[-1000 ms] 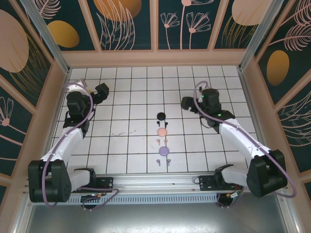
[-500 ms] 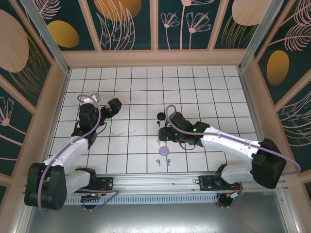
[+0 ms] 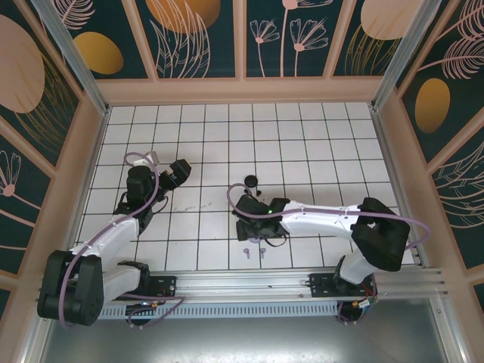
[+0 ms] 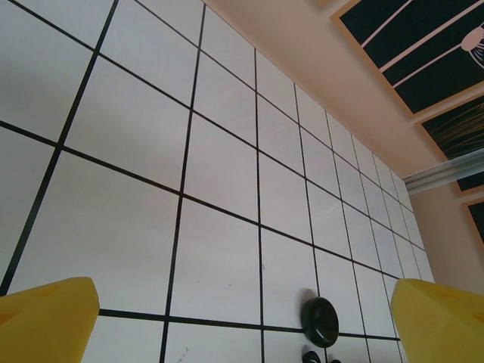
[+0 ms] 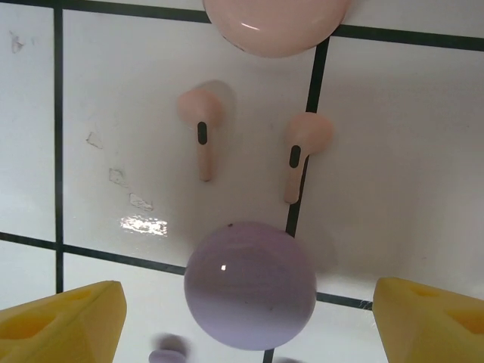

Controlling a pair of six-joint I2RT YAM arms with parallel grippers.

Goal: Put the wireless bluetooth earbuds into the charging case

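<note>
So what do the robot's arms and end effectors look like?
The left arm and right arm have white shells, black joints and bases, and a lilac cable looping alongside. The left end effector and right end effector have yellow fingers.

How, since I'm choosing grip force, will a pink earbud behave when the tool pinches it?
Probably very light: the pink earbud is small beside the purple case. Its rounded head and thin stem suggest it may pivot or squirt out. It lies flat on the tiled table, likely leaving little height to pinch.
</note>
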